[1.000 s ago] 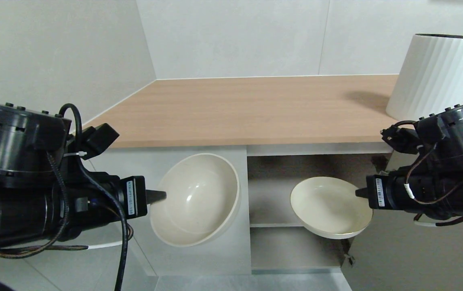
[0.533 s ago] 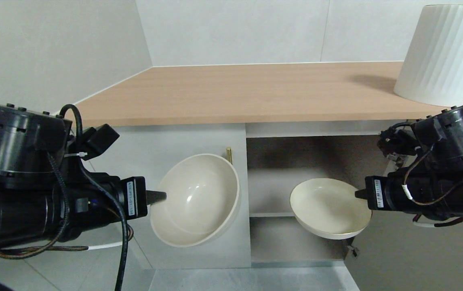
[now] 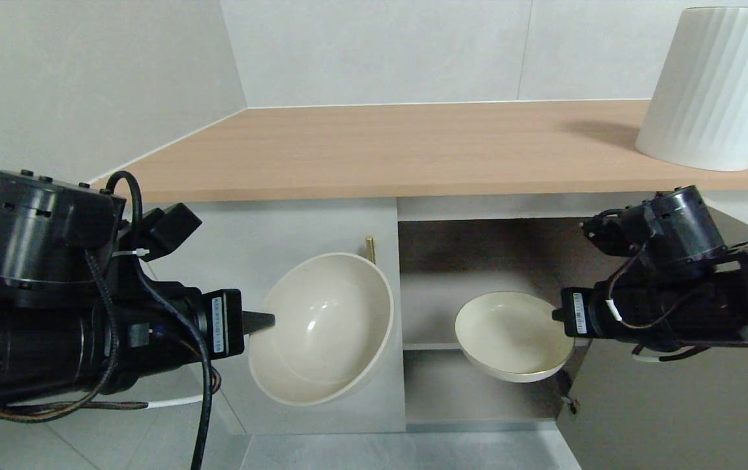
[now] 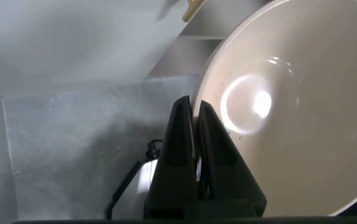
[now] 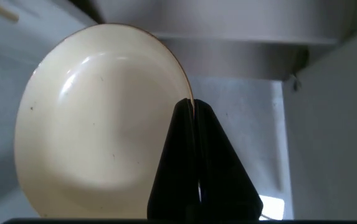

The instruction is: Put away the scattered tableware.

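Note:
My left gripper is shut on the rim of a large cream bowl, held tilted in front of the closed cabinet door. The left wrist view has the same bowl pinched between the fingers. My right gripper is shut on the rim of a shallower cream bowl, which hangs in front of the open cabinet compartment. The right wrist view has that bowl clamped at its edge.
A wooden countertop runs above the cabinet, with a white ribbed container at its right end. A brass handle sticks up on the closed door. The open door panel stands at the right. Grey floor lies below.
The head camera dropped early on. Since then my right gripper has carried the shallow bowl leftward and closer to the open cabinet. The left arm with its bowl shifted slightly right.

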Motion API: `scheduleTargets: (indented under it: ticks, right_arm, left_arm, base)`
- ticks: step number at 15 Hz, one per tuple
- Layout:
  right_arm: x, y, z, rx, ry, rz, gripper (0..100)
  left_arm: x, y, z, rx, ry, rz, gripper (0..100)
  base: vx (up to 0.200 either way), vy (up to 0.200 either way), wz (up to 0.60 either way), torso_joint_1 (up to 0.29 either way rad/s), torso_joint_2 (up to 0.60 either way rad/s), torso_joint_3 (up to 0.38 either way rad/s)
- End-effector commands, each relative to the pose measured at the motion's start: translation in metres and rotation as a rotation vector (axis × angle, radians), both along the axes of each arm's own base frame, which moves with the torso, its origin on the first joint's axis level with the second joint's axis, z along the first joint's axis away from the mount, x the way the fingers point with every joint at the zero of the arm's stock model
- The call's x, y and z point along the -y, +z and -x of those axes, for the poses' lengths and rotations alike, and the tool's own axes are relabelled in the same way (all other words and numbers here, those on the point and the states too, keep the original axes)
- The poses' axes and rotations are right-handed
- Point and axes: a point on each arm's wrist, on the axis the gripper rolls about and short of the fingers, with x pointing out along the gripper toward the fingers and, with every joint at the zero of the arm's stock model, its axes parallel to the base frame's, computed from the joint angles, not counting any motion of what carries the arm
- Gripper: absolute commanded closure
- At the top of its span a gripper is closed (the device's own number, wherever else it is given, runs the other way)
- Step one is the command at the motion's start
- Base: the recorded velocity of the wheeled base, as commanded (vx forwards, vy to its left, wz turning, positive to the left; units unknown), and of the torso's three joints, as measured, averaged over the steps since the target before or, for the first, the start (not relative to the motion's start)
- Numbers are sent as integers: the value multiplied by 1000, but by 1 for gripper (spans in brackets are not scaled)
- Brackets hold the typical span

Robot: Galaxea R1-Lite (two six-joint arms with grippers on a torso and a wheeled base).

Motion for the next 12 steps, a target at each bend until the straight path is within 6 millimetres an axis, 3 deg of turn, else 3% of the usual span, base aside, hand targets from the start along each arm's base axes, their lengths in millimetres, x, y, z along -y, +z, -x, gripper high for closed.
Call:
scheduleTargets:
  ticks: [1,5,8,9,10,12]
  right_arm:
    - [-16,-43,-28,-68,-7,31,100]
    - [-12,-102,-78,-65,-101,21,100]
    - [-12,-137,-109,-3,-187,5,100]
    - [-13,-138,-109,-3,-188,6,100]
    - [-15,-160,-127,10,-228,28,100]
    - [-14,-173,-140,14,-278,41,100]
  left_arm:
    - [1,-3,-3,-12,2,-5,100]
    - [2,-4,-4,-18,0,-8,100]
    - [3,-6,-5,-26,2,-13,100]
    - [3,-6,-5,-26,2,-13,100]
    - [4,-8,-6,-31,2,-16,100]
    - [4,-8,-7,-32,2,-17,100]
  base:
    - [0,0,0,0,0,0]
    - [0,0,0,0,0,0]
    - [0,0,0,0,0,0]
    - [0,0,0,0,0,0]
    - [0,0,0,0,0,0]
    - [0,0,0,0,0,0]
